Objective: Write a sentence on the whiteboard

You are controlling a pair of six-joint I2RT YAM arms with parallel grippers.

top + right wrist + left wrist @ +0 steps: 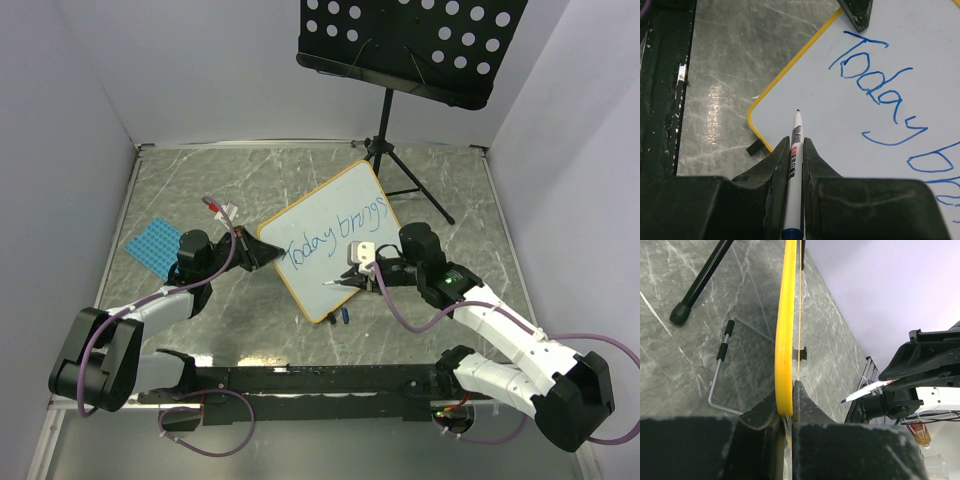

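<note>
The whiteboard (335, 215), white with a yellow frame, stands tilted at mid-table. On it is the sentence (335, 232), in blue: "Today brings". My left gripper (262, 252) is shut on the board's left corner; in the left wrist view the yellow frame (785, 340) runs edge-on between the jaws of that gripper (789, 401). My right gripper (352, 282) is shut on a white marker (796, 142) with a blue tip. The tip points at the blank lower left of the whiteboard (840, 120), below the sentence (875, 95). Seen from the left wrist, the marker (867, 390) tip stands a little off the board.
A black perforated music stand (410, 40) rises at the back, its tripod foot (680, 315) near the board. A blue dotted pad (155, 245) lies at the left. A blue cap (343, 316) lies beneath the board's lower edge. The wire prop (720, 375) sits behind the board.
</note>
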